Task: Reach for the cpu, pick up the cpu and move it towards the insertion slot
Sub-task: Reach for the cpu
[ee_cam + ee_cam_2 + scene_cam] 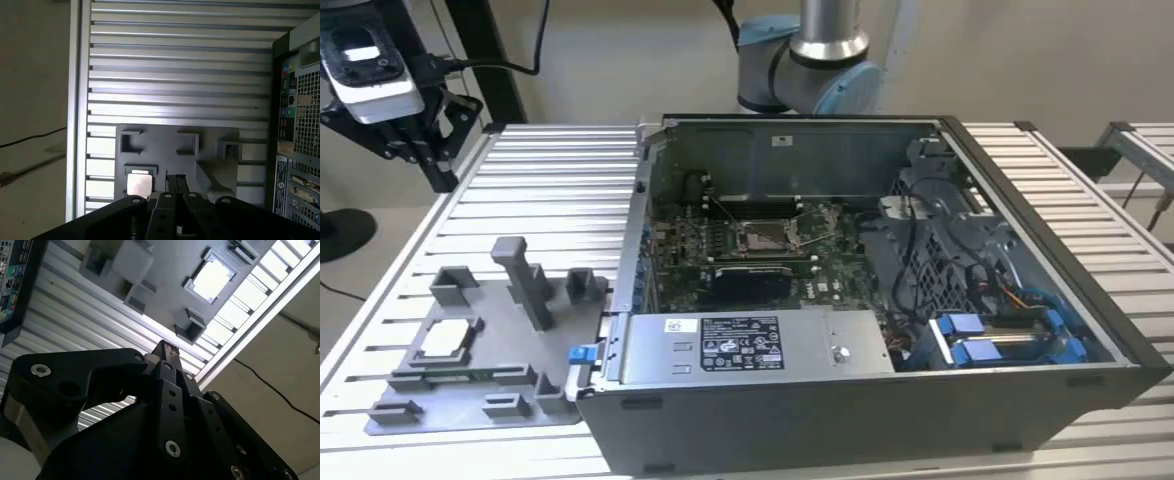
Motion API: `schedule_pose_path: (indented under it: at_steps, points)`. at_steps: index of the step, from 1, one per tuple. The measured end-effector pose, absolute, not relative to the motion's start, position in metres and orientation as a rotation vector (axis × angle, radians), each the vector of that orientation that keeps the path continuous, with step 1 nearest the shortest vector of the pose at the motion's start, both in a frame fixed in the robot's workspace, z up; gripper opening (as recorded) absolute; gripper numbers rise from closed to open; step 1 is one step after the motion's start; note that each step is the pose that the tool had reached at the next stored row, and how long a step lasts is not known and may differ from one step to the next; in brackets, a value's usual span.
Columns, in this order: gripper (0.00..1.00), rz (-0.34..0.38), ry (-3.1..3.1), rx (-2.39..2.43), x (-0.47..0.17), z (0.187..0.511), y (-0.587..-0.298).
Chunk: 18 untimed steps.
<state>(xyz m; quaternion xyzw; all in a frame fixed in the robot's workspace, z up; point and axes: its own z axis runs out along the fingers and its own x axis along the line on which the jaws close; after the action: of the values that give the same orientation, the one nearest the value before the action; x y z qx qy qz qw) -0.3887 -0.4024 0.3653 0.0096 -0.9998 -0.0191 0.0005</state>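
Your end effector (pixel 165 345) hung pressed together, empty, well apart from the cpu (pixel 212 279); lowered unopened, it could have struck the chip.

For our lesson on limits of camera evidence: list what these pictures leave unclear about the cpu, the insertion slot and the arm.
The cpu: glare whitens its face in the second wrist view, hiding detail.
The insertion slot: too small in the exterior view to show its contacts.
The grey fixture: its near part is hidden behind the gripper in the first wrist view.
The arm: cut off by the exterior view's top edge.
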Motion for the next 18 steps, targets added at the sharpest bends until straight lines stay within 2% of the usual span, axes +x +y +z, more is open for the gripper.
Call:
schedule_pose_path:
  at_steps: [12,18]
  points:
    - [0.0,-0.06,-3.142,0.03,-0.426,0.36,-0.404]
    - [0.0,-0.06,-3.141,0.03,-0.431,0.358,-0.414]
